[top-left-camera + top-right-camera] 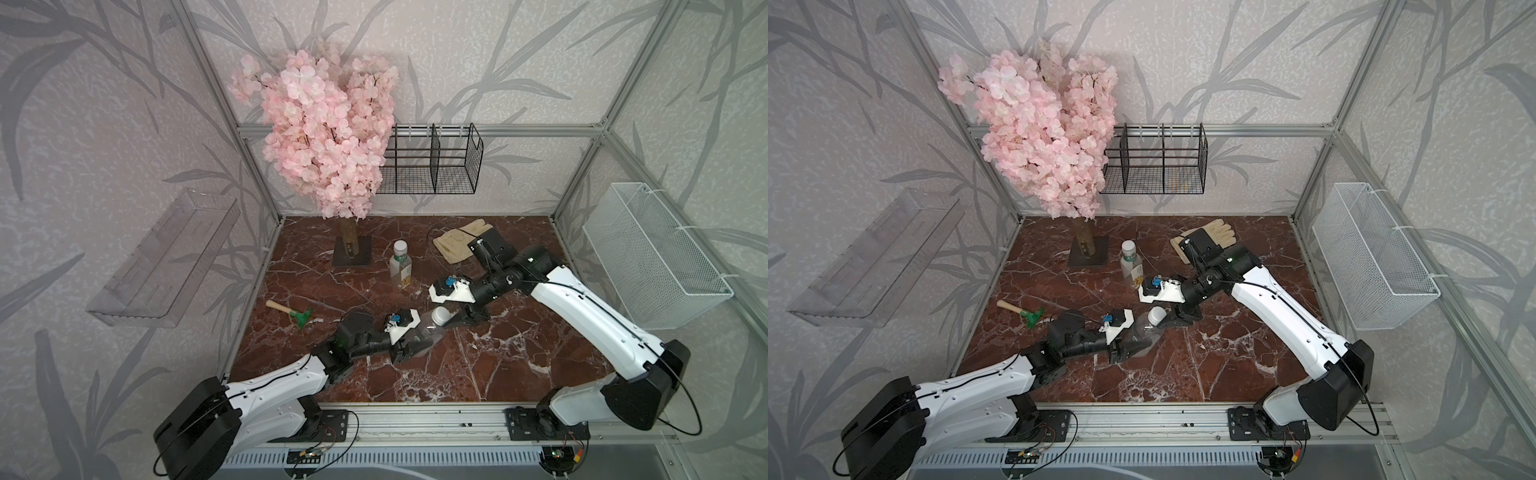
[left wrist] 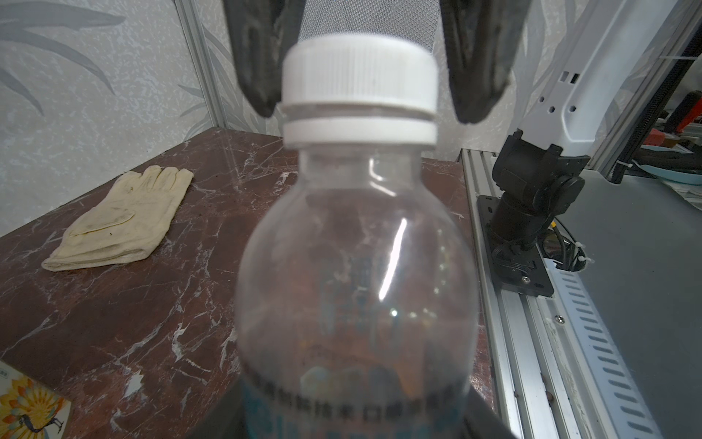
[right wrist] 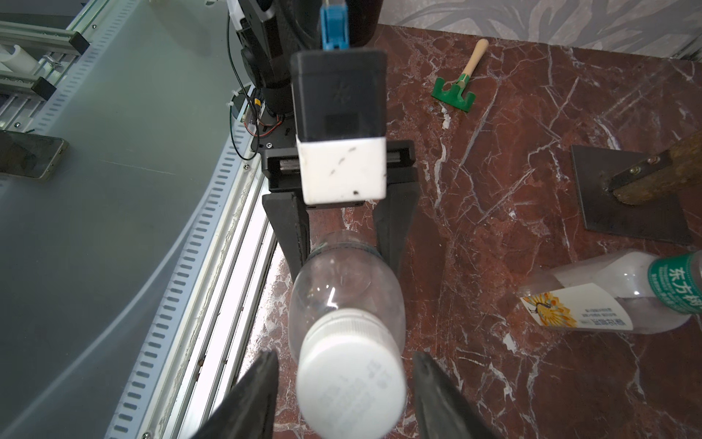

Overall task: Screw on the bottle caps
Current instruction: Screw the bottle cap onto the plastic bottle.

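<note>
1. left gripper (image 3: 343, 254) clamped on round bottle (image 2: 357, 266) at its base, neck tilted toward the other hand.
2. cap (image 2: 359, 72) sits on the neck between right gripper (image 3: 343, 359) fingers: spread, gap each side.
3. close evenly on the ribs, stay on-axis, then twist; base grip must not slip.

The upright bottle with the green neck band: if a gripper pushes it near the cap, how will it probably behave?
The green-band bottle looks clear and empty, so probably light. It stands tall on a narrow base, so a high push would likely tip it. On the polished marble table, a low push may just slide it.
</note>
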Robot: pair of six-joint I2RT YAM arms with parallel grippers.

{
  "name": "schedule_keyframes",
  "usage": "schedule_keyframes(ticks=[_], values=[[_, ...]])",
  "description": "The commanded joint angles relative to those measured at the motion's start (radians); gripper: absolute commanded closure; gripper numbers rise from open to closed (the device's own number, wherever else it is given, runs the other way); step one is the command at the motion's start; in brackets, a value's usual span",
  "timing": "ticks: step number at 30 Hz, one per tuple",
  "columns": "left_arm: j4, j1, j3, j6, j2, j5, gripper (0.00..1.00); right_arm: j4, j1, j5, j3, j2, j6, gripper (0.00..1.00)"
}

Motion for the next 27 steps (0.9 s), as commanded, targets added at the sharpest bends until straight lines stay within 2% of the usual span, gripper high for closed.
schedule_keyframes(ticks=[1,10,15,21,27], values=[[0.018,0.001,0.029,0.001,-0.004,0.01,0.44,-0.025,0.006,0.001,0.016,0.012,0.015,0.45],[0.016,0.0,0.03,0.002,-0.004,0.007,0.44,-0.026,0.01,0.007,0.02,0.016,0.032,0.62],[0.017,0.001,0.031,0.003,-0.004,0.001,0.44,-0.02,0.013,0.012,0.017,0.02,0.072,0.68],[0.014,0.001,0.031,0.005,-0.01,-0.017,0.44,-0.003,0.023,0.029,0.01,0.021,0.143,0.76],[0.01,0.001,0.029,0.01,-0.027,-0.062,0.44,0.062,0.037,0.068,-0.014,0.004,0.274,0.89]])
